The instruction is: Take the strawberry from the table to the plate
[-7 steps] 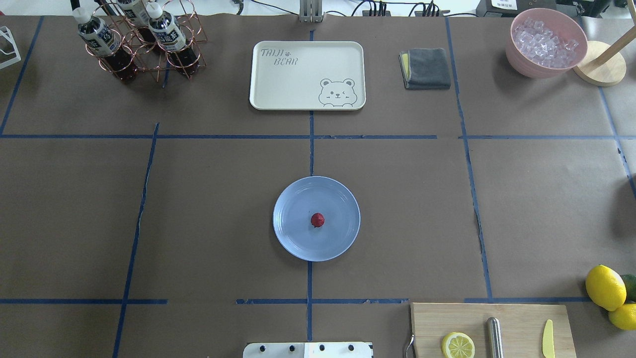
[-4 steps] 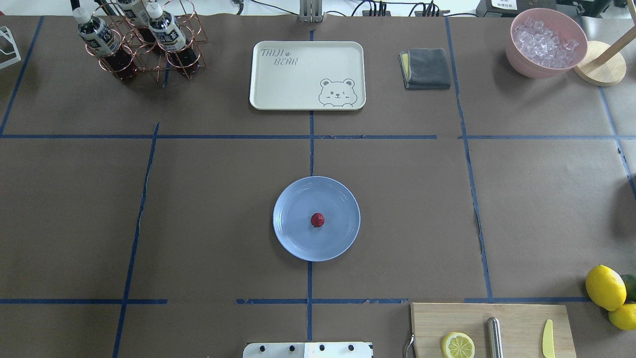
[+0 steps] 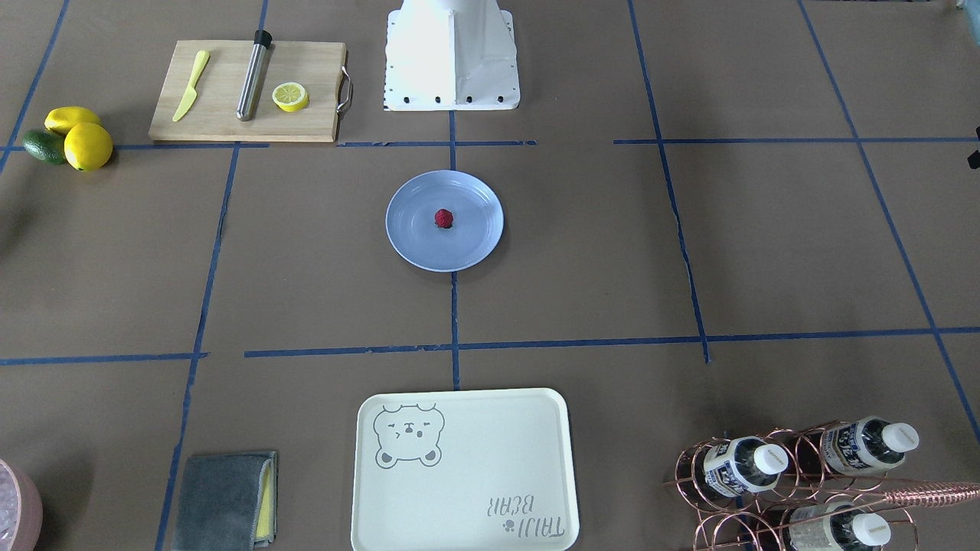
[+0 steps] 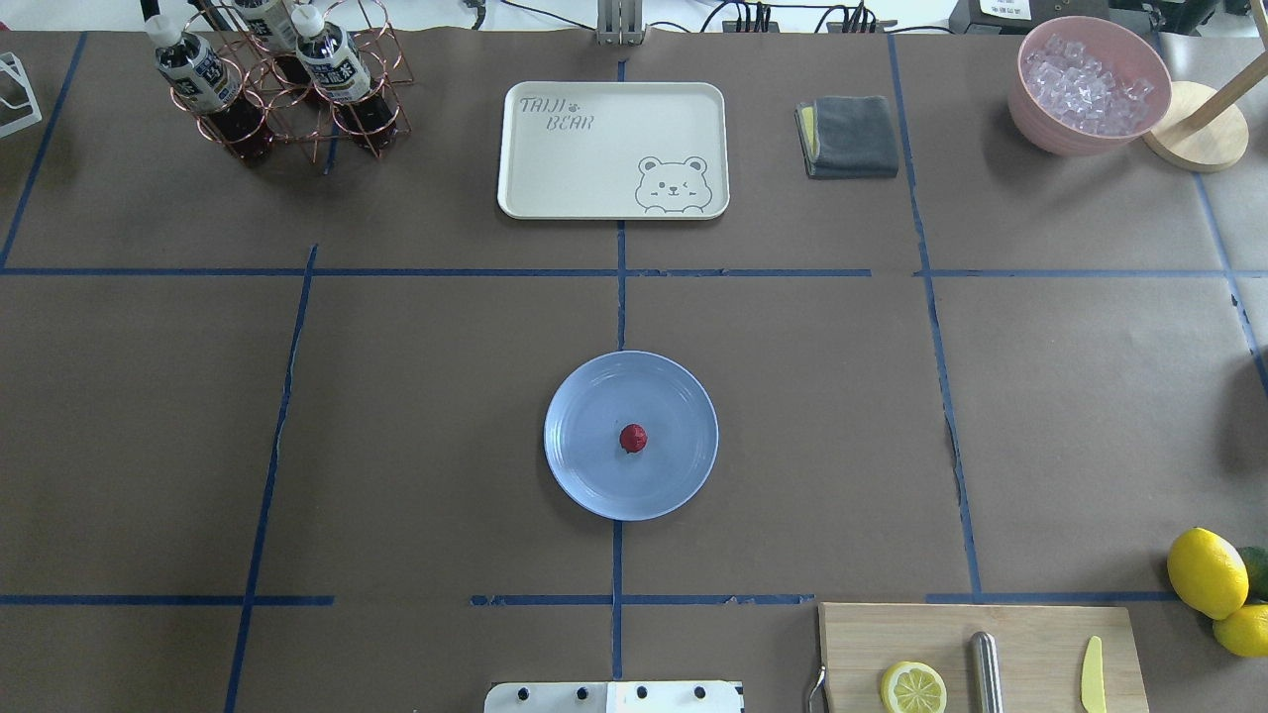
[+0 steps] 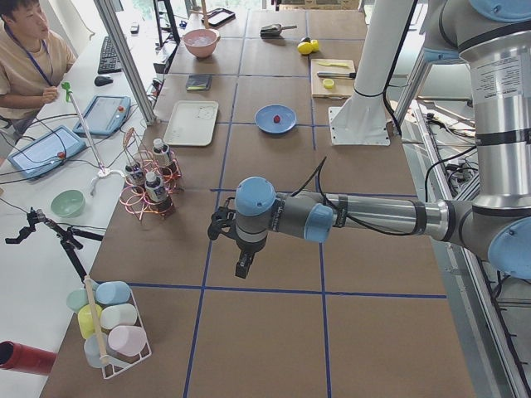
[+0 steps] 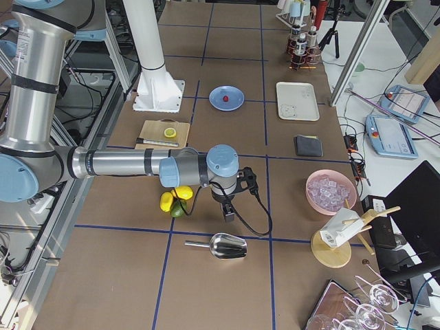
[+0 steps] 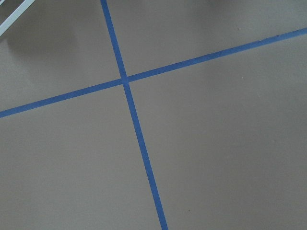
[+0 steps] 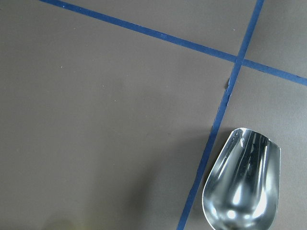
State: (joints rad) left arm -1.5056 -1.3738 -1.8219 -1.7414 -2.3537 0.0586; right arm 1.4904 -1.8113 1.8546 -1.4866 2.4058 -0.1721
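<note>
The dark-red strawberry (image 4: 633,438) (image 3: 444,219) lies near the middle of the round light-blue plate (image 4: 584,475) (image 3: 413,241), which rests on the brown table (image 4: 416,426) at its centre. Neither gripper is near it. The left gripper (image 5: 241,267) hangs over bare table far out on the robot's left, seen only in the exterior left view. The right gripper (image 6: 228,214) hangs far out on the robot's right, above a metal scoop (image 6: 220,245) (image 8: 242,184). I cannot tell whether either gripper is open or shut.
A cream bear-print tray (image 4: 612,149) lies beyond the plate, with a bottle rack (image 4: 282,84) at the far left. A grey cloth (image 4: 850,136) and a pink ice bowl (image 4: 1088,84) sit far right. A cutting board (image 4: 981,654) and lemons (image 4: 1207,572) lie near right.
</note>
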